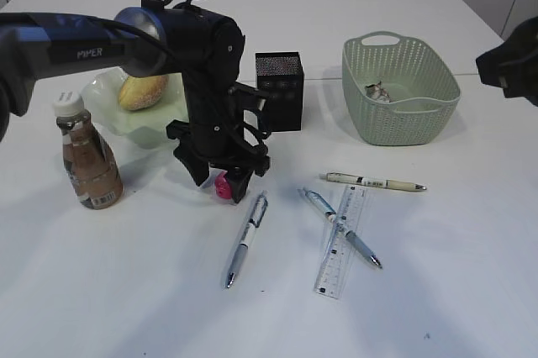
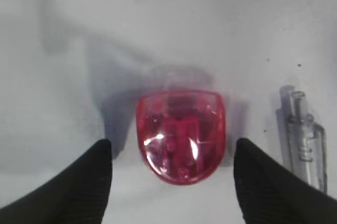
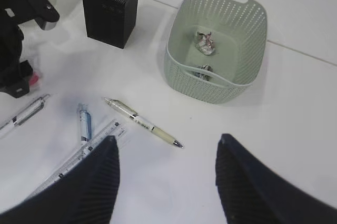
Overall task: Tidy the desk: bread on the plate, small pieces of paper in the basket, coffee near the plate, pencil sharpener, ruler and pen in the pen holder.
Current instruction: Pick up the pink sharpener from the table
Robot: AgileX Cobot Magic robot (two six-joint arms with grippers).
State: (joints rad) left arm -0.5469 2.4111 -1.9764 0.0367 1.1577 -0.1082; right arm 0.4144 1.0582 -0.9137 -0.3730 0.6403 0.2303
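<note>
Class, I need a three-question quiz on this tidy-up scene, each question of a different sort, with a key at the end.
1. True or false: the bread already lies on the plate.
2. Multiple choice: what lies between the open fingers of the left gripper? A) a pen B) the pink pencil sharpener C) the ruler
3. Fill in: the crumpled paper pieces lie inside the ____.

Key: 1 true. 2 B; the fingers stand either side of it, not touching. 3 basket.
</note>
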